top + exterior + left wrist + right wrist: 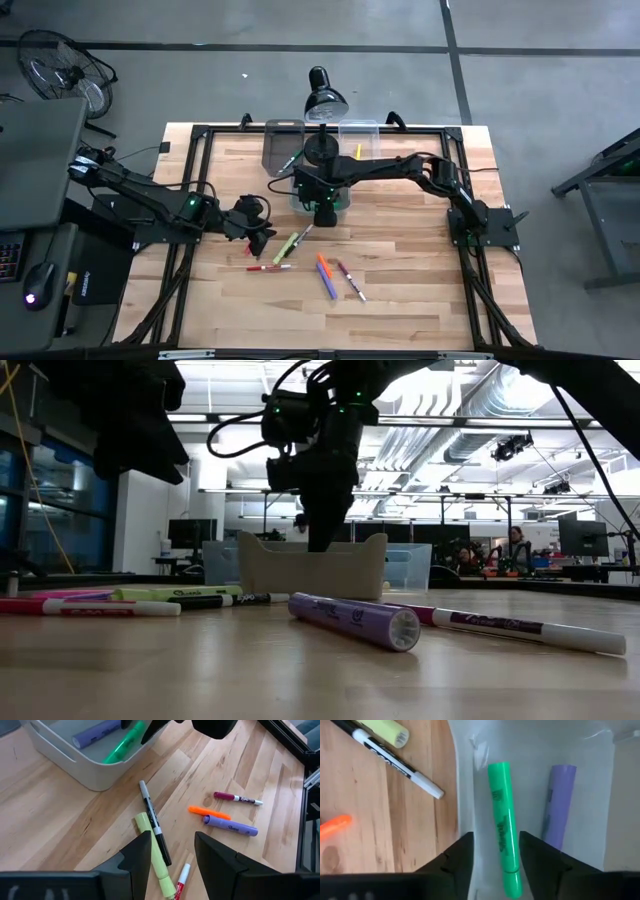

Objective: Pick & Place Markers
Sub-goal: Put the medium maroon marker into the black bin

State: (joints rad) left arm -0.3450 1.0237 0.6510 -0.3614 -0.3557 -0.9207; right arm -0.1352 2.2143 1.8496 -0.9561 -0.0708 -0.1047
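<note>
While the green marker (504, 827) lies beside a purple marker (559, 805) in the clear bin (530, 750), the right gripper (496, 852) is held open above it; the left gripper (172, 851) is open too.

We are in a lab or open workshop: exposed ceiling ducts (470, 420), rows of monitors (190, 533), a concrete floor (540, 90), and a floor fan (62, 68).
</note>
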